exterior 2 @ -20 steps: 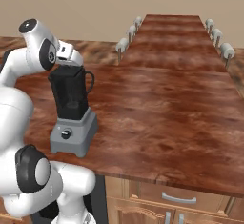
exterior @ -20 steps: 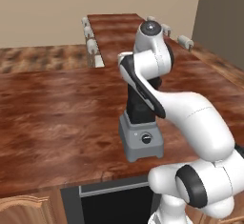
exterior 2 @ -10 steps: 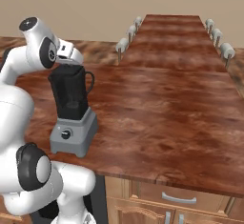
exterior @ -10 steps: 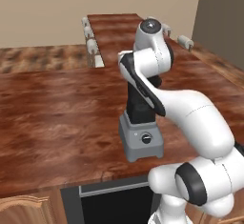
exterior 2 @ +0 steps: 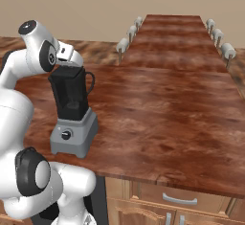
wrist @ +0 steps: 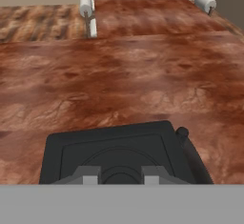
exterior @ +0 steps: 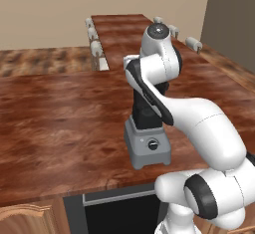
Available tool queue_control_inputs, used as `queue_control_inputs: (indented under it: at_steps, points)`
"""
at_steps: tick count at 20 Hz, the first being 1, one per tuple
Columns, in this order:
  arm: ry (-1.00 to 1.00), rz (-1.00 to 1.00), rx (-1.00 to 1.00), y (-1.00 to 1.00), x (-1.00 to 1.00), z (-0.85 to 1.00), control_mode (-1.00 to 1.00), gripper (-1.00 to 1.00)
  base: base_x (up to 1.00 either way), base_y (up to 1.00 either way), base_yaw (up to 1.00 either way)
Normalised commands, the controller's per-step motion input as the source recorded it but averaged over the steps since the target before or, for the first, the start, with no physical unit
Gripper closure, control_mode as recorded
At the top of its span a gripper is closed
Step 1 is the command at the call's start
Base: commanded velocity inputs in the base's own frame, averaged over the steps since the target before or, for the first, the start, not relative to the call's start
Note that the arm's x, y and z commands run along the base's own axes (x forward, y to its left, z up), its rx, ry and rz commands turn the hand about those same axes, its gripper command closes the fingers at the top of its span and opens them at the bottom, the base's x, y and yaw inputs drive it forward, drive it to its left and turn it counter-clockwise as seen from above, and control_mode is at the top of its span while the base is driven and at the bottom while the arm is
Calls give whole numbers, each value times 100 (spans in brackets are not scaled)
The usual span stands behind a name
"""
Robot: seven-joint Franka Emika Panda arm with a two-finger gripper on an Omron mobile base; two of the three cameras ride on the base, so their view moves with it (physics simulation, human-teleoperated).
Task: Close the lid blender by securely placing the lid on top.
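The gripper (exterior 2: pixel 71 64) hangs directly over the blender (exterior 2: pixel 72 111), its fingers drawn close together. Just below it the black lid (wrist: pixel 119 154) lies flat on the jar's mouth; whether the fingers grip it cannot be told. The blender stands on the brown counter (exterior 2: pixel 162 104) underneath the gripper.

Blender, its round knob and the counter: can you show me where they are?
blender (exterior 2: pixel 71 95): right base view, on the dark jar's front wall.
knob (exterior: pixel 153 145): left base view, middle of the black dial.
counter (exterior 2: pixel 162 109): right base view, bare brown top.
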Motion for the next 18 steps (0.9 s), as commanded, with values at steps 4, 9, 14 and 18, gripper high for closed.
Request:
queue_control_inputs:
  at_steps: [4,9,14,18]
  points:
    - [1,0,0,0,0,0,-100,100,0,0,0]
    - [5,0,0,0,0,0,-100,100,0,0,0]
    - [7,0,0,0,0,1,-100,100,0,0,0]
    - [5,0,0,0,-5,0,-100,100,0,0,0]
